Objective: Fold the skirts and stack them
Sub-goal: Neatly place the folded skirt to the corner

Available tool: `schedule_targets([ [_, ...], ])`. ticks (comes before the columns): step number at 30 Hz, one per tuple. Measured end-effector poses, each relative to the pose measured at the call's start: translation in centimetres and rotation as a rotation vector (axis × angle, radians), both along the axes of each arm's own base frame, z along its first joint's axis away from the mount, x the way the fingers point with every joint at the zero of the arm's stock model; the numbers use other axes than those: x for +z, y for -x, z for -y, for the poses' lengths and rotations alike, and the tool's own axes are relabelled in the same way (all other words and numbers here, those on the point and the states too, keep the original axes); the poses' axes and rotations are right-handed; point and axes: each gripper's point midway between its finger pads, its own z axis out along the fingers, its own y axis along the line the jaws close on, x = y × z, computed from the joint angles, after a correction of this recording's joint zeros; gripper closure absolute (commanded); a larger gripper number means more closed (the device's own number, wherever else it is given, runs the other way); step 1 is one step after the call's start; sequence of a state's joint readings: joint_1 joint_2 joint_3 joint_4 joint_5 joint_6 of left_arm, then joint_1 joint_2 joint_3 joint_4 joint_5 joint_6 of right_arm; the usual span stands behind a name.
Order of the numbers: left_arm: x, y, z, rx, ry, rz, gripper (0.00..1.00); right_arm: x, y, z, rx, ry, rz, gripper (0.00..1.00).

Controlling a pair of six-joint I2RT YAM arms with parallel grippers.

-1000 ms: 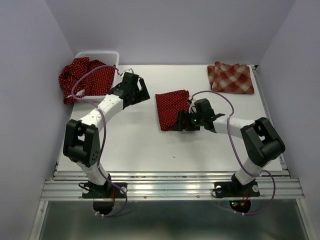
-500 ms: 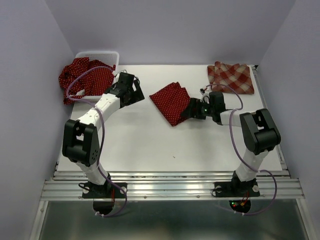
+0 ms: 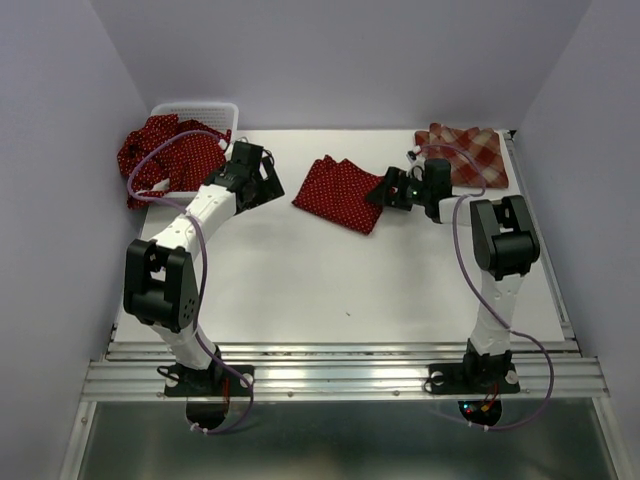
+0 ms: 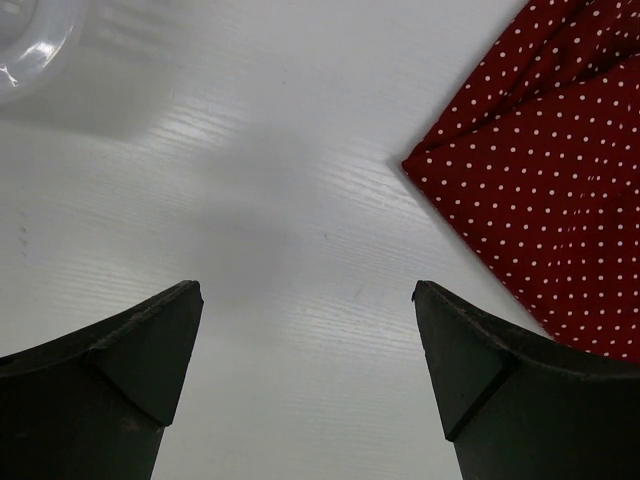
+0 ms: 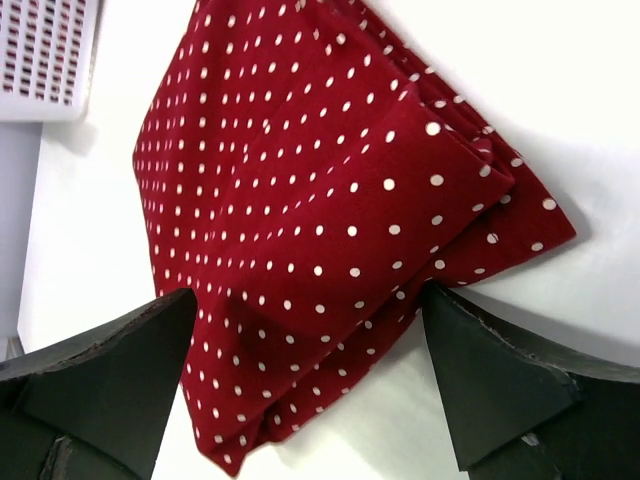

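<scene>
Right gripper [image 5: 307,300] wide around dotted skirt [image 5: 300,180]

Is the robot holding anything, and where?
Nothing looks gripped. The left pincer is open, and an edge of the dotted skirt lies inside the open right pincer.

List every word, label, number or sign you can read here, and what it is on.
None: no view holds any readable text. The dotted skirt, plaid skirt, basket and table show only pattern, lattice or bare surface.
</scene>
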State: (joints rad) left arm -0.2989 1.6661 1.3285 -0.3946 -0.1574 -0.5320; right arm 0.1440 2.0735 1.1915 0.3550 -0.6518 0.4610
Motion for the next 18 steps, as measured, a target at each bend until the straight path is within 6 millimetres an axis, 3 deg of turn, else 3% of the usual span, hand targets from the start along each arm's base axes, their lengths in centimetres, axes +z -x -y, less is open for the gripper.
schedule_targets([
  [8,0.0,0.0,0.2,-0.007,0.009,-0.002,0.01,0.2,-3.7,-0.3,-0.011,0.005,0.025,0.0],
  [14,0.0,0.0,0.3,-0.01,0.017,0.0,0.01,-0.1,-3.7,1.1,-0.094,0.083,-0.026,0.0],
  [18,-0.1,0.4,0.2,-0.008,0.025,0.002,0.01,0.1,-1.8,2.6,-0.153,0.149,-0.075,0.0],
])
